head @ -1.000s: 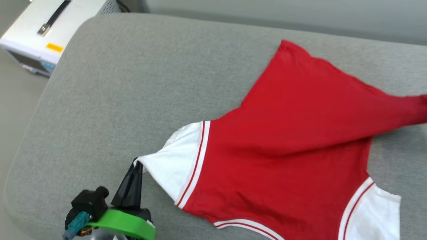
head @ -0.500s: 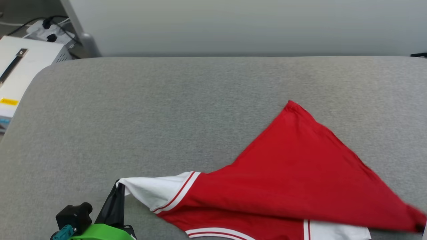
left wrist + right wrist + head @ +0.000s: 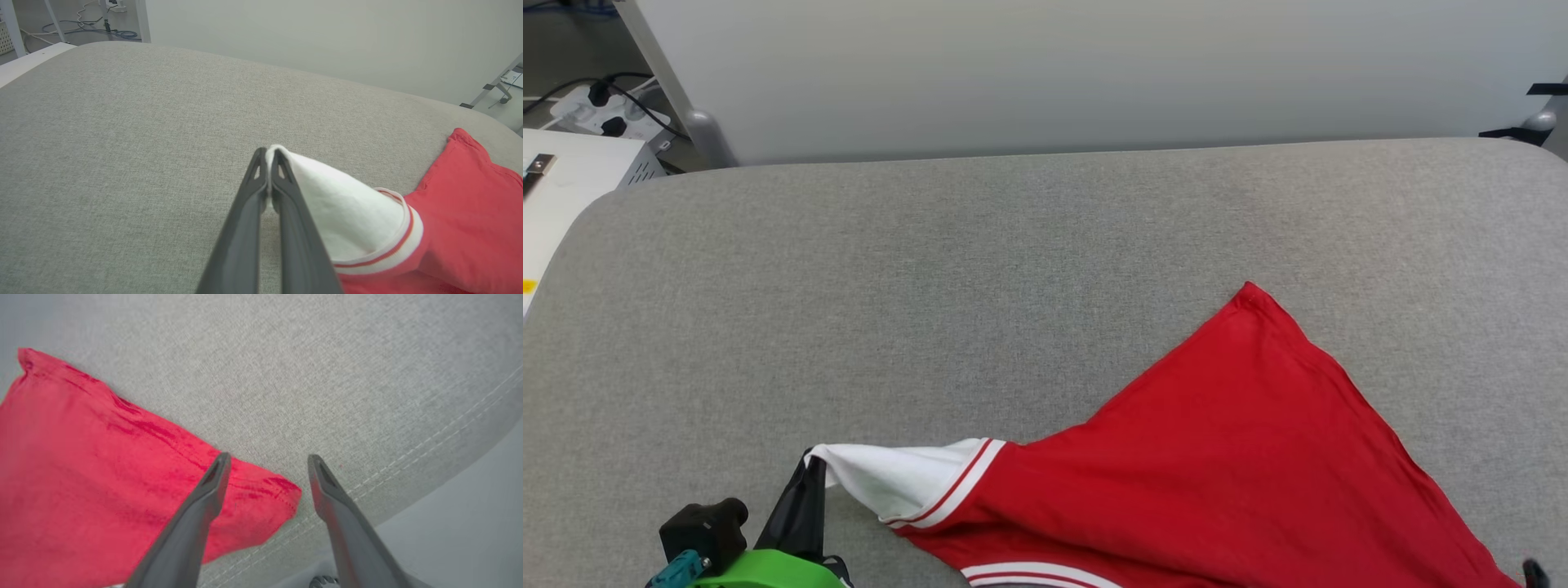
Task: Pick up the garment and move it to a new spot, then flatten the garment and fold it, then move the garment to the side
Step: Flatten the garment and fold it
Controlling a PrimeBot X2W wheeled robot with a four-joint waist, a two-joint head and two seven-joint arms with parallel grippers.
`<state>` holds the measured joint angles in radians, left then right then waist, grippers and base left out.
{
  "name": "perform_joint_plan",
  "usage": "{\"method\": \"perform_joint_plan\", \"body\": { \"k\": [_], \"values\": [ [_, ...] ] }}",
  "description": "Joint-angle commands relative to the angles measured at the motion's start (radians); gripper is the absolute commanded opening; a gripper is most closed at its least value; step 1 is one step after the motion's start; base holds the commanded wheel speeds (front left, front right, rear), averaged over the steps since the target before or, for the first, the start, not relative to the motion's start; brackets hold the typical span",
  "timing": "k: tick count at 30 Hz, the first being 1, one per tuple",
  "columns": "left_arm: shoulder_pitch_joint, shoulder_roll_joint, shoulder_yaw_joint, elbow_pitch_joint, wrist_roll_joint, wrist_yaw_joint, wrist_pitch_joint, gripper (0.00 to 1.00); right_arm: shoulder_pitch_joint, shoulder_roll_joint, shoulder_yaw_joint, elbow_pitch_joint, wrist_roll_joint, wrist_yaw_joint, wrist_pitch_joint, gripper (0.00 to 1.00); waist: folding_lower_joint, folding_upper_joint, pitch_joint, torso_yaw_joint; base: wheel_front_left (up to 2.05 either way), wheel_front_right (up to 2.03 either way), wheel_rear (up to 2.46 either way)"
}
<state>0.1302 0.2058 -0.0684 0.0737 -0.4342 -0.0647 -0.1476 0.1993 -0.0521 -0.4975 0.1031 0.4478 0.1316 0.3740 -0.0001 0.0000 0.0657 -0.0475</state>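
Garment (image 3: 1241,474), soft red triangle, white striped sleeve (image 3: 898,482), grey woven cushion (image 3: 931,286)

Red garment (image 3: 1241,482) runs off the head view's bottom toward the counter's (image 3: 931,286) near edge, its lower half cut off; its red corner looks blurred in the right wrist view

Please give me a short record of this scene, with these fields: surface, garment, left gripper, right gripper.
surface: grey fabric pad
garment: red T-shirt, lying on the pad, not flat, not yet folded
left gripper: shut on the tip of the white sleeve
right gripper: open, holding nothing, above a red corner of the garment near the pad's edge
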Motion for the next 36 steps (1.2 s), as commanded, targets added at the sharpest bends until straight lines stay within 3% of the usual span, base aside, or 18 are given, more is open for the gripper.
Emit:
{"method": "perform_joint_plan", "body": {
  "k": [1, 7, 10, 15, 19, 24, 28, 36],
  "values": [
    [0.01, 0.006, -0.003, 0.0, -0.011, 0.005, 0.001, 0.0, -0.024, 0.001, 0.008, 0.013, 0.018, -0.001, -0.077, 1.0, 0.0001, 0.0, 0.001, 0.003, 0.0, 0.0, 0.0],
    [-0.009, 0.002, -0.013, -0.001, -0.012, 0.004, -0.012, 0.0, -0.113, -0.011, 0.041, 0.035, -0.007, -0.001, -0.313, 1.0, 0.0001, 0.0, 0.007, 0.027, 0.0, 0.0, 0.0],
    [-0.022, 0.0, -0.021, -0.004, -0.01, 0.002, -0.016, 0.0, -0.186, -0.051, 0.079, 0.058, -0.022, -0.001, -0.343, 1.0, 0.0001, 0.0, 0.018, 0.043, 0.0, 0.0, 0.0],
    [-0.06, -0.008, -0.045, -0.014, -0.004, -0.004, -0.02, 0.0, -0.331, -0.135, 0.177, 0.096, 0.005, -0.001, -0.304, 1.0, 0.0001, 0.0, 0.054, 0.081, 0.0, 0.0, 0.0],
    [-0.092, -0.012, -0.063, -0.025, 0.001, -0.01, -0.028, 0.0, -0.447, -0.218, 0.304, 0.131, 0.033, -0.001, -0.152, 1.0, 0.0001, 0.0, 0.098, 0.109, 0.0, 0.0, 0.0],
    [-0.137, -0.021, -0.097, -0.031, 0.008, -0.022, -0.032, 0.0, -0.562, -0.323, 0.472, 0.161, 0.101, -0.001, 0.178, 1.0, 0.0001, 0.0, 0.151, 0.16, 0.0, 0.0, 0.0],
    [-0.177, -0.028, -0.122, -0.029, 0.011, -0.029, -0.034, 0.0, -0.636, -0.38, 0.557, 0.149, 0.108, -0.001, 0.349, 1.0, 0.0001, 0.0, 0.193, 0.192, 0.0, 0.0, 0.0],
    [-0.238, -0.041, -0.154, -0.017, 0.011, -0.04, -0.055, 0.0, -0.749, -0.433, 0.675, 0.233, 0.076, -0.001, 0.415, 1.0, 0.0001, 0.0, 0.261, 0.235, 0.0, 0.0, 0.0]
  ]
}}
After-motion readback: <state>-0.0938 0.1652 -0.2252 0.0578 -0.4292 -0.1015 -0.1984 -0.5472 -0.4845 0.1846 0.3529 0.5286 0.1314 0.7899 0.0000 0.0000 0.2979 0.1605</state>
